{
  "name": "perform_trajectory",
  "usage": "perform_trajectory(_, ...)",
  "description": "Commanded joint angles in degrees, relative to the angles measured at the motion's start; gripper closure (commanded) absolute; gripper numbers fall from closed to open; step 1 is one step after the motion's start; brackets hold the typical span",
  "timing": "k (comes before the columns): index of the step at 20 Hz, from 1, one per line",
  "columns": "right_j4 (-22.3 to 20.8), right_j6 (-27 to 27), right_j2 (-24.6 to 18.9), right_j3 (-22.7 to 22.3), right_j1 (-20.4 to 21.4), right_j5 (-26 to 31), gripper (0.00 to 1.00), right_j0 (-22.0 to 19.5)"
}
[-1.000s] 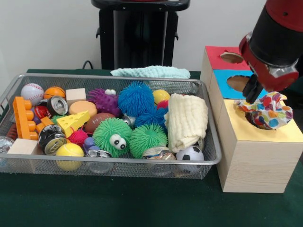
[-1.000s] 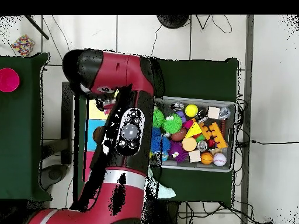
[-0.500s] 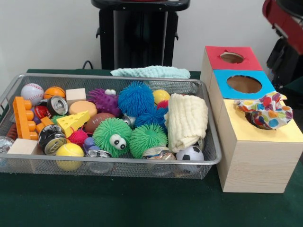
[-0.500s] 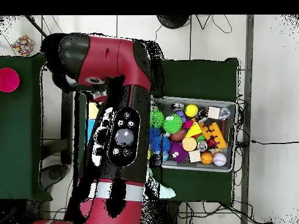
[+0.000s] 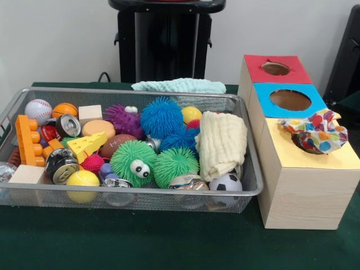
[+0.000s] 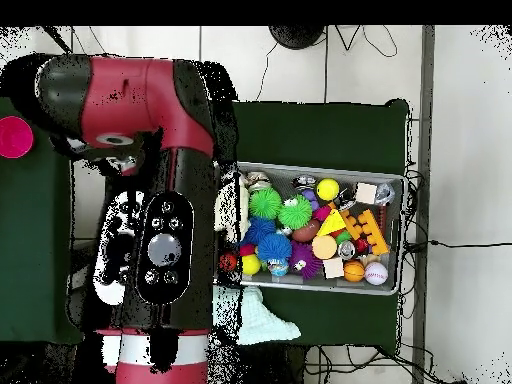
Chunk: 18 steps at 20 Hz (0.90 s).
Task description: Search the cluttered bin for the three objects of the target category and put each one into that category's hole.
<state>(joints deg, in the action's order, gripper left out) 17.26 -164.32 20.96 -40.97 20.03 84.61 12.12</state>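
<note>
Front view: wire bin (image 5: 247, 185) crowded with toys; folded cream cloth (image 5: 223, 142) at its right end, touching soccer ball (image 5: 225, 183). Beside it, wooden box (image 5: 298, 191); polka-dot cloth (image 5: 316, 130) bunched in the yellow hole. Gripper outside this picture.

Overhead view: red arm (image 6: 160, 200) covers the box. Bin (image 6: 396, 235) exposed. Gripper hidden; cannot tell its state.
</note>
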Motion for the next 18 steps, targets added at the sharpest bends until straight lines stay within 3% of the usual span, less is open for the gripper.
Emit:
perform_trajectory(1,0.0,-9.4,-2.8,-8.1,0.0,-2.2,1.00,1.1)
perform_trajectory(18,-3.0,-2.0,-2.6,-22.3,3.4,-12.6,1.00,2.3)
